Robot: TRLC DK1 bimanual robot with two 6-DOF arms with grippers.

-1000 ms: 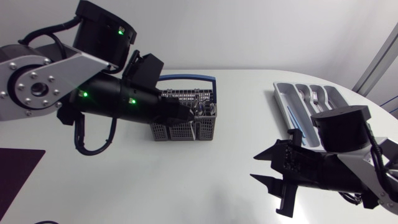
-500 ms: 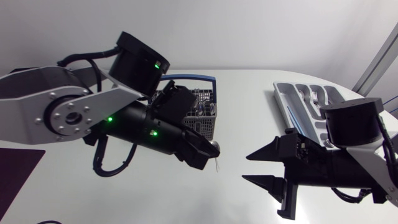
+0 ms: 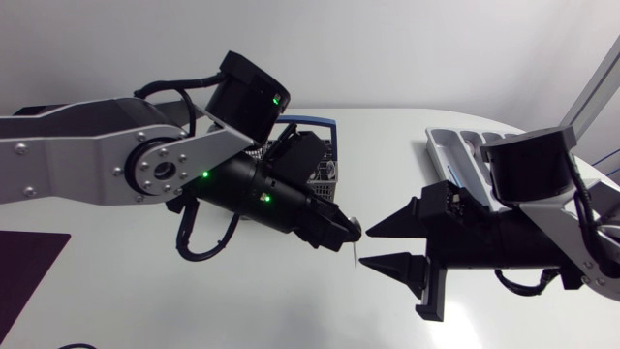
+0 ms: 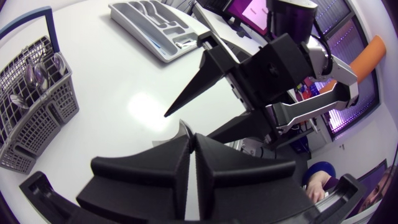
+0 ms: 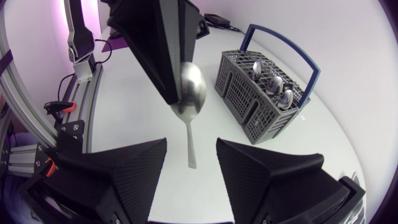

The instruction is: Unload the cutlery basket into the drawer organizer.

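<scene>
Your left gripper (image 3: 347, 233), clamped on a spoon (image 5: 188, 99), has carried it from the cutlery basket (image 5: 264, 93) to above the table's (image 3: 242, 310) middle. Your right gripper (image 3: 366, 247), fingers apart, has advanced to meet it, so a handover looks next.

We see a shiny silver spoon (image 5: 188, 93), and a grey basket (image 5: 249, 102) with a grid of little holes and a blue handle (image 5: 286, 47). Our table (image 3: 194, 301) is white and the drawer organizer (image 4: 149, 28) is pale grey. Our left arm (image 3: 87, 155) is silver-grey and black with small green lights, and our right gripper (image 5: 191, 146) is black with tiny dots all over its fingers (image 5: 124, 180).
</scene>
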